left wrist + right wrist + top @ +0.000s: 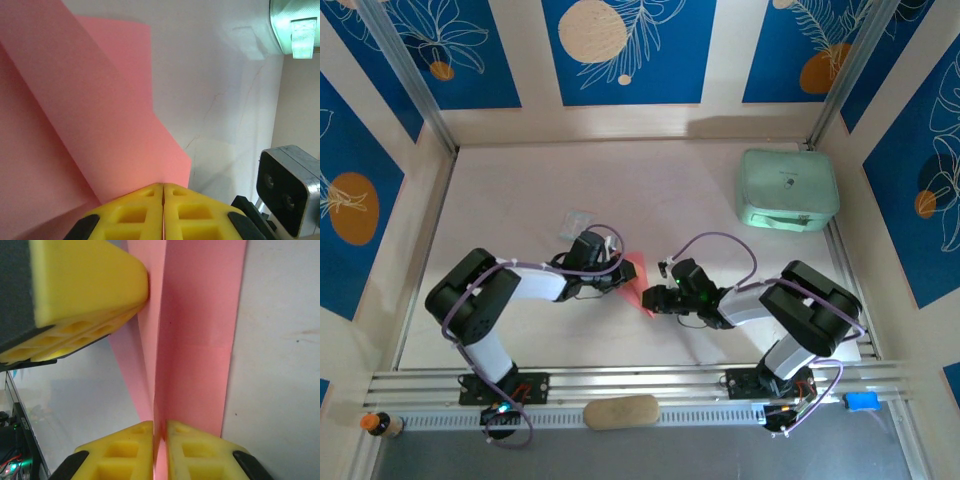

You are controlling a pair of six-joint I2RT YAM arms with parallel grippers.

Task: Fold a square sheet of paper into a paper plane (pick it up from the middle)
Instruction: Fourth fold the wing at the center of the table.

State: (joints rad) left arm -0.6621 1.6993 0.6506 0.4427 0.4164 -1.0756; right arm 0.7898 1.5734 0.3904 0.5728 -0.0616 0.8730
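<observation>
From my remote seat, the folded salmon-pink paper (642,283) sits mid-worktop (650,190) between both arms. Left claw (163,192) is pinching its edge tight; right claw (160,430) has the paper in its narrow gap too. Mint-green case (787,190) sits far right.

No readable txt, labels, brands or nos. anywhere; mint-green case (787,189) has a mark, too small to read.

Both tools (623,272) (654,297) near-closed, facing inward.
</observation>
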